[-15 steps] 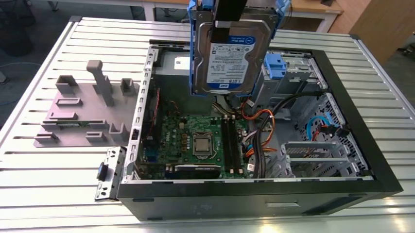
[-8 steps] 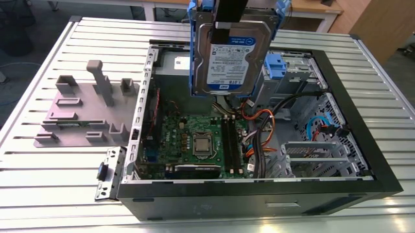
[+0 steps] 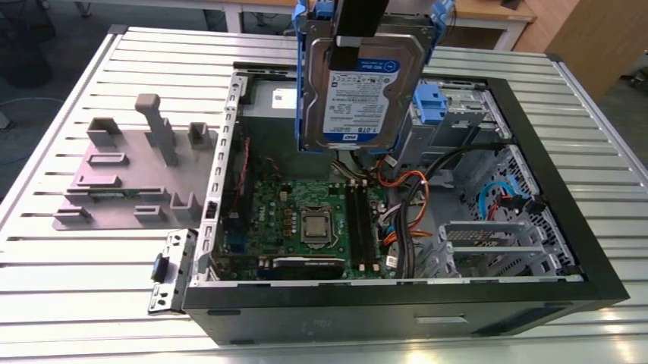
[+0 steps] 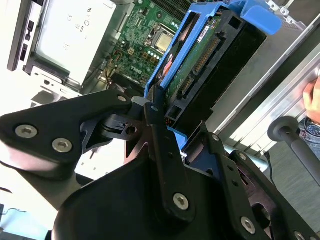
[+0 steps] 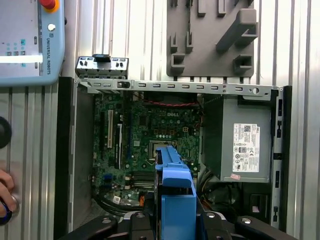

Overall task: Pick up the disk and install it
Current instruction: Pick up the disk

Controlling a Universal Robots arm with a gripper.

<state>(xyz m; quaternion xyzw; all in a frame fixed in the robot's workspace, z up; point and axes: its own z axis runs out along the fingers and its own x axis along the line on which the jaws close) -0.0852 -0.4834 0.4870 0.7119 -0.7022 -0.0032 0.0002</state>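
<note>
The disk (image 3: 357,95), a silver hard drive with a white-and-blue label in a blue plastic frame, hangs upright above the back of the open computer case (image 3: 597,262). My gripper (image 3: 357,38) is shut on its upper end, one black finger lying over the label side. In the second wrist view the black fingers (image 4: 156,125) clamp the blue frame, and the disk (image 4: 200,62) shows its green circuit board and connector edge. The first wrist view looks down past the blue frame (image 5: 175,195) onto the motherboard (image 5: 150,135).
A grey plastic stand (image 3: 132,171) with upright posts sits on the slatted metal table at the exterior view's left of the case. Inside the case are cables (image 3: 405,197), a power supply (image 5: 245,150) and a blue bracket (image 3: 430,102). A hand (image 5: 5,200) rests near a control pendant (image 5: 30,45).
</note>
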